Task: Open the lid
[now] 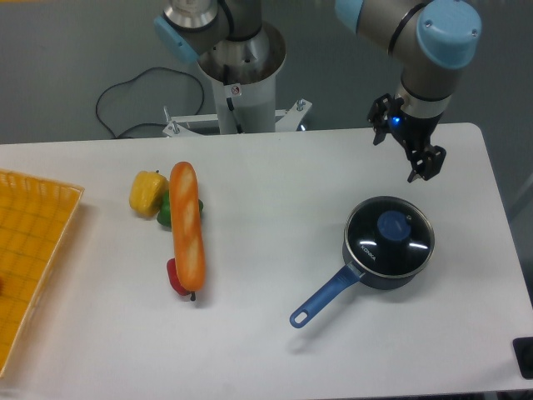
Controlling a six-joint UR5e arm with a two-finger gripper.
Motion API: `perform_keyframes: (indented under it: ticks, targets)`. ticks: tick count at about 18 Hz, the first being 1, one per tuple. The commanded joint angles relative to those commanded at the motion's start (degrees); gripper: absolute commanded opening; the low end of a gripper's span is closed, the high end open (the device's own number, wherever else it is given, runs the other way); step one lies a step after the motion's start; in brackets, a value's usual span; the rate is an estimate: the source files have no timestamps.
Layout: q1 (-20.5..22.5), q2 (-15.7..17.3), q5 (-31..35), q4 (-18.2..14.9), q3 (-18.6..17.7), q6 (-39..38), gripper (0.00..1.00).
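The lid (390, 235), a round glass disc with a metal rim and a blue knob in the middle, rests flat on the dark blue saucepan (379, 271) at the right of the table. The pan's blue handle (323, 297) points toward the front left. My gripper (401, 152) hangs in the air behind and above the pan, well apart from the lid. Its two black fingers are spread open with nothing between them.
An orange baguette (187, 227) lies at centre left beside a yellow pepper (147, 192) and over a green pepper (166, 210) and a red pepper (176, 279). A yellow basket (33, 250) sits at the left edge. The robot base (237, 75) stands at the back.
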Motion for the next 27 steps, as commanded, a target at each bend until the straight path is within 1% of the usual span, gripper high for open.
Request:
perform_keyframes:
  ticks: [7,10,13,17,19,23,27]
  targets:
    - [0.0,0.1,0.6,-0.1,-0.3,-0.3,1.00]
    - [-0.1,0.1,2.1,0.7,-1.6,-0.2,1.00]
    - [0.1,0.2,1.9,2.6,-2.9,-0.4,1.00]
    - [0.0,0.2,1.8,3.2,-3.1,-0.2,1.00]
    - [0.1,0.3,1.6,3.2,-4.0,-0.3,1.00]
    - [0.0,0.4,1.4,4.7,-4.3,-0.6,1.00]
    - [-0.1,0.3,1.3,4.6,-4.0,-0.6,1.00]
